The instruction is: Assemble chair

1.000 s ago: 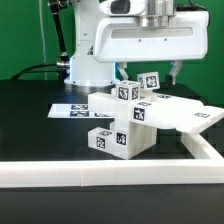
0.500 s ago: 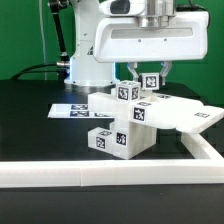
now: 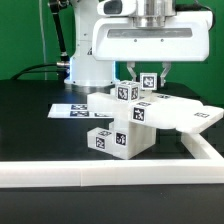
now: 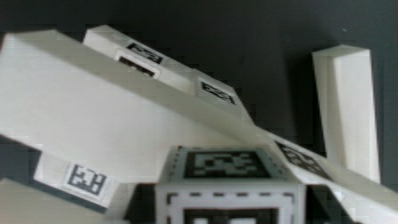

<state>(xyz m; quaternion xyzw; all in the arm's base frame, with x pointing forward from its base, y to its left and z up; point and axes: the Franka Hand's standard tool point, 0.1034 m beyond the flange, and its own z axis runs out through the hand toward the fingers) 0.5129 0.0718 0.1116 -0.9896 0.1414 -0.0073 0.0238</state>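
Exterior view: the claw (image 3: pixel 148 72) sits upper centre, fingers pinched on a small tagged cube (image 3: pixel 148 80). The chair (image 3: pixel 125 118) stands directly beneath, mid-frame on the black desk (image 3: pixel 30 130).

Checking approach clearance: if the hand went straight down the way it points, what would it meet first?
Most likely the small tagged cube already between the fingers of the hand; beneath it sits the chair stack. Depth is uncertain.
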